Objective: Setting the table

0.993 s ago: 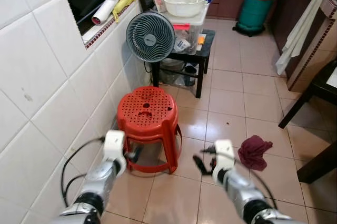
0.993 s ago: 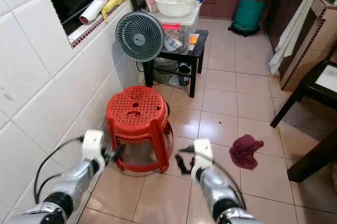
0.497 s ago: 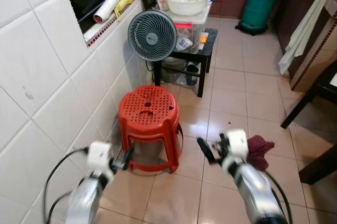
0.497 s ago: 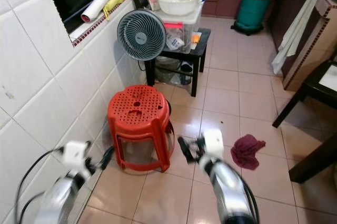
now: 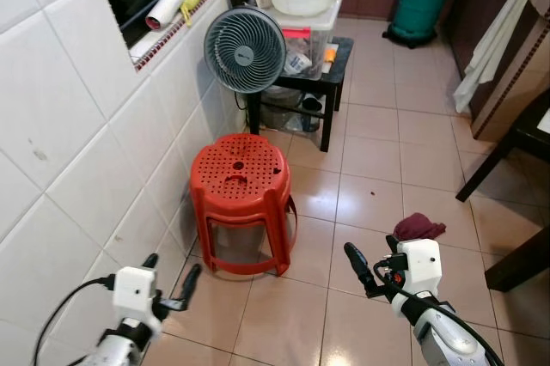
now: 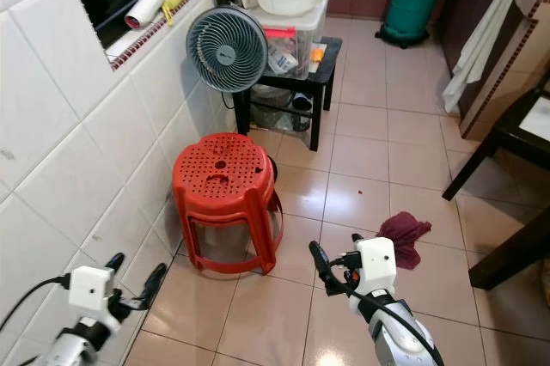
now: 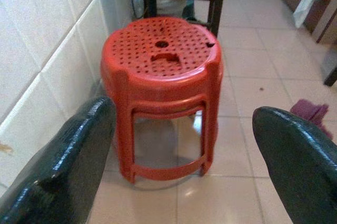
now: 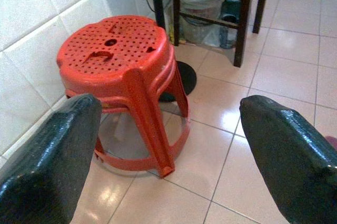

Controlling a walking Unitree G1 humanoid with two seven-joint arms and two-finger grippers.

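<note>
Stools, the red plastic stack (image 5: pixel 243 201), look like what the table setting needs here, standing on the tiled floor (image 5: pixel 378 168) close against the white tiled wall (image 5: pixel 77 125). Left gripper (image 5: pixel 170 282), fingers apart and holding nothing, hovers low near the wall at the stack's near-left side. Right gripper (image 5: pixel 358 267), also spread and empty, hangs over the floor off the stack's near-right side, well short of it. The left wrist view frames the stack between its fingers; the right has it off to the left. To take it well, I judge each gripper should close in level on opposite sides of the seat rim, gripping above the legs so the nested stools lift together. A maroon cloth (image 5: pixel 418 227) lies on the floor just beyond the right gripper; a grey fan (image 5: pixel 245 50) stands behind the stack.
</note>
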